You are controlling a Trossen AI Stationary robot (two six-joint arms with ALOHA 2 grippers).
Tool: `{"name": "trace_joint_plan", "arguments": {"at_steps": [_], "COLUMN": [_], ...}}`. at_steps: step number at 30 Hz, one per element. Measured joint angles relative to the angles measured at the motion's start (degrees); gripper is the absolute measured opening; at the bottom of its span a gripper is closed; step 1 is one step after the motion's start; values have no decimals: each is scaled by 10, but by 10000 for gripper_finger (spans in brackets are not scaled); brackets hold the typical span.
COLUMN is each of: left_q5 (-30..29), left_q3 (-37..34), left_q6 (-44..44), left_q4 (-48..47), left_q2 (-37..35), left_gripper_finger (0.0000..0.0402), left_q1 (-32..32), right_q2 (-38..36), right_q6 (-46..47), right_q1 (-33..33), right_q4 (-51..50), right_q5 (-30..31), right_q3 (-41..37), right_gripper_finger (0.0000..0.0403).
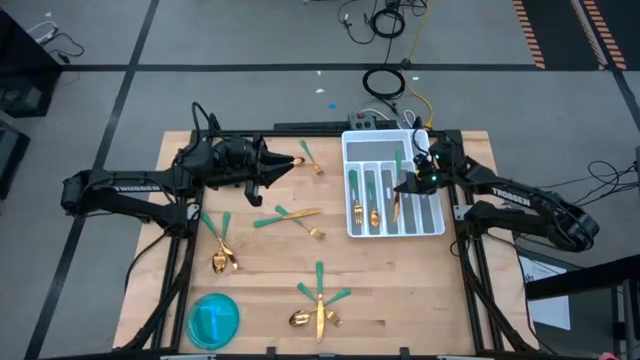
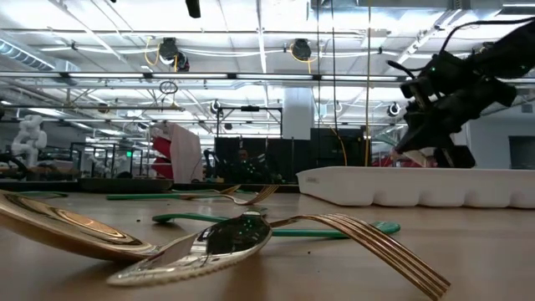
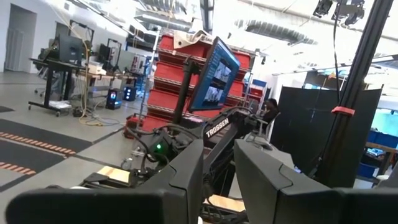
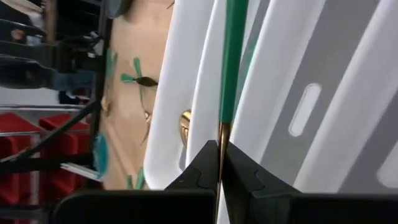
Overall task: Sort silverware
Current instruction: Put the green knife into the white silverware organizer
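the right gripper pinches a green-handled knife over the white tray; the left gripper hovers with fingers slightly parted.

Even, bright overhead light fills the high view; the wooden tabletop is evenly lit with only faint, soft shadows under the arms. In the low view, ceiling strip lights glare white, and the nearest spoon and fork mirror them, while their closest edges go soft. The left wrist view is washed out near its bright ceiling, with the near fingers blurred and dark. The right wrist view is tilted and perhaps slightly smeared; the white tray reads pale grey.
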Motion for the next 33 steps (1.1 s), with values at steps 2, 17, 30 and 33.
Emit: {"name": "trace_joint_plan", "arguments": {"at_steps": [2,17,30,33], "left_q5": [0,0,0,0], "left_q3": [0,0,0,0], "left_q6": [1,2,2,11], "left_q4": [0,0,-7,-7], "left_q2": [0,0,0,0], "left_gripper_finger": [97,97,97,97], "left_q1": [0,2,1,1], "right_q2": [0,26,92,98], "right_q6": [-21,-17,11,21], "right_q1": [1,39,79,89], "right_q4": [-41,-76,-36,-35], "right_q5": [15,66,87,105], "right_q3": [23,41,41,41], "right_gripper_finger": [0,0,0,0]}}
